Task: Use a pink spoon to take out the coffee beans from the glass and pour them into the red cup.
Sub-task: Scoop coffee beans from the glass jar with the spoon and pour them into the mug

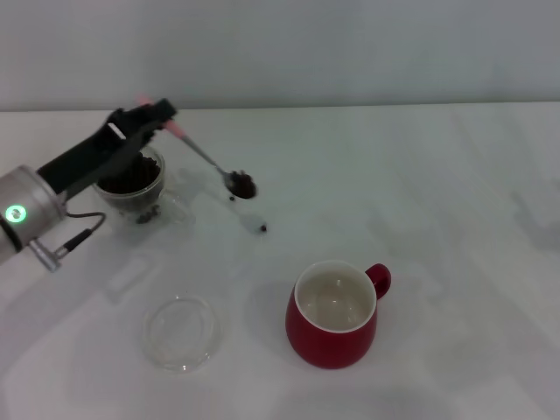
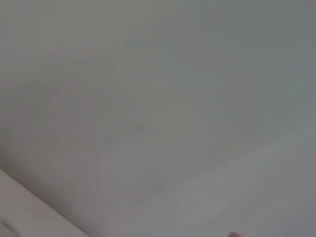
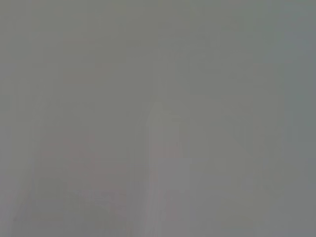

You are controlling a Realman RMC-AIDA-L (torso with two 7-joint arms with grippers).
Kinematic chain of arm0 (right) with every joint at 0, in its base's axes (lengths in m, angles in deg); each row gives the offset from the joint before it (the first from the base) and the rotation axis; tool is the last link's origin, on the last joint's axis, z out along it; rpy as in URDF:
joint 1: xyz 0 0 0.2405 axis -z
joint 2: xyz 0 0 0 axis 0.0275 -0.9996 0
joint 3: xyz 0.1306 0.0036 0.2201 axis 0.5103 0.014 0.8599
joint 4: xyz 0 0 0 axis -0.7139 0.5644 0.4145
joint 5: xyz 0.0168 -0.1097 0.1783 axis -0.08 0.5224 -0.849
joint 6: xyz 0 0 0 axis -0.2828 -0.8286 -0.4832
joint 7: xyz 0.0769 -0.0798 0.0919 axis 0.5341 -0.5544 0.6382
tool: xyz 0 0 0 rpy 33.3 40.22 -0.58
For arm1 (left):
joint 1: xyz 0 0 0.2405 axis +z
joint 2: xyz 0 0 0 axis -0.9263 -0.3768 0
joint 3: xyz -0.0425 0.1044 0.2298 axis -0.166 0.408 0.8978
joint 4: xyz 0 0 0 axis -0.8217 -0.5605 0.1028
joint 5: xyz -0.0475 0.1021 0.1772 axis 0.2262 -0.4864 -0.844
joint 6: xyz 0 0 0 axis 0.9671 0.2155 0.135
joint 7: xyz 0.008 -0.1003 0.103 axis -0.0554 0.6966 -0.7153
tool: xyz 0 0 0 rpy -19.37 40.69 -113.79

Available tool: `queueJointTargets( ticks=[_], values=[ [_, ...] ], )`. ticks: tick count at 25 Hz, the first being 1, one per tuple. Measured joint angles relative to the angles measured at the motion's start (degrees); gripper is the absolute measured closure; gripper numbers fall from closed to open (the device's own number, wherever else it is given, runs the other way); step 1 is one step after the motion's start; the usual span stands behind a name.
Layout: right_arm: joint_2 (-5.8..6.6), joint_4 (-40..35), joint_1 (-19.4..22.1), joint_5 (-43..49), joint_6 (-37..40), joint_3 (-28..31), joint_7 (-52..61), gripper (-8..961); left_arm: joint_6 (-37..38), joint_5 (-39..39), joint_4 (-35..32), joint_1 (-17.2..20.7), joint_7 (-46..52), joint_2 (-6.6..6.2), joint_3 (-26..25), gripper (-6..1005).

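So at this point I had the left gripper (image 1: 156, 116) up in the upper left of the frame, clamped on the pink end of the pink spoon (image 1: 206, 157), with the bowl angled down toward the middle and loaded with a small heap of coffee beans (image 1: 242, 185). The glass (image 1: 133, 185) sat right under the arm, with plenty of beans in it and a few lying on the table just beside its base. Two loose beans were on the table below the spoon, so my guess was the load was a bit overfull or tipped. The red cup (image 1: 335, 313) was well apart, lower center-right, white inside, nothing in it that I could see. The plan was to level the bowl, carry slow, and only tip once over the rim. The right gripper wasn't in view anywhere. There was also a flat clear dish (image 1: 180, 332) at lower left.
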Motion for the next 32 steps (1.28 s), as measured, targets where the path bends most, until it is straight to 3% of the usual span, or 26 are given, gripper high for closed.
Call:
queueJointTargets(
  ticks=[19, 26, 32],
  values=[
    [-0.55, 0.1, 2.1, 0.0, 1.5, -0.3, 0.0, 229, 4.2, 0.2, -0.5, -3.5, -1.1, 0.68, 15.1, 875],
    [-0.7, 0.1, 2.7, 0.0, 2.2, -0.4, 0.0, 229, 3.8, -2.6, -8.0, -2.8, -2.8, 0.39, 21.7, 875],
    [-0.79, 0.1, 2.9, 0.0, 2.2, -0.6, 0.0, 229, 0.8, -8.7, -11.8, -3.5, -2.7, 0.4, 21.9, 875]
  ],
)
